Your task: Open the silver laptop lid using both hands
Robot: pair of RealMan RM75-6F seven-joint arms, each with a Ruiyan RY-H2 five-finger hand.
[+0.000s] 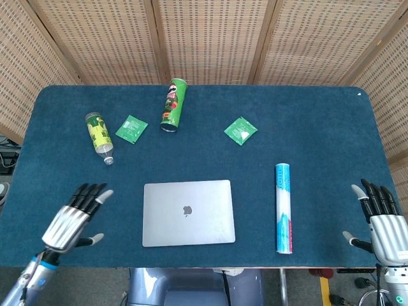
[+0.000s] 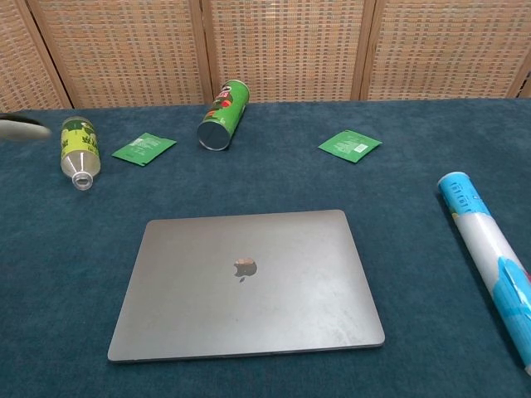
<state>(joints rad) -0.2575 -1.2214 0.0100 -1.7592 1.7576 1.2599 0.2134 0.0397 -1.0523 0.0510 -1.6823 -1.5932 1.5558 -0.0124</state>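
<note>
Flat silver aluminium laptop (image 1: 188, 213) shut on blue worktop (image 1: 306, 134). Left robot hand (image 1: 73, 218) beside it, fingers spread, empty; right robot hand (image 1: 381, 220) far, likewise. Advice: one steadies base, other lifts front edge.

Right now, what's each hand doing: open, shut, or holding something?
Left hand: open, holding nothing.
Right hand: open, holding nothing.

One laptop (image 1: 188, 213), two tubes (image 1: 173, 104) (image 1: 284, 207), one bottle (image 1: 99, 136), two green packets (image 1: 131, 129) (image 1: 240, 131).
</note>
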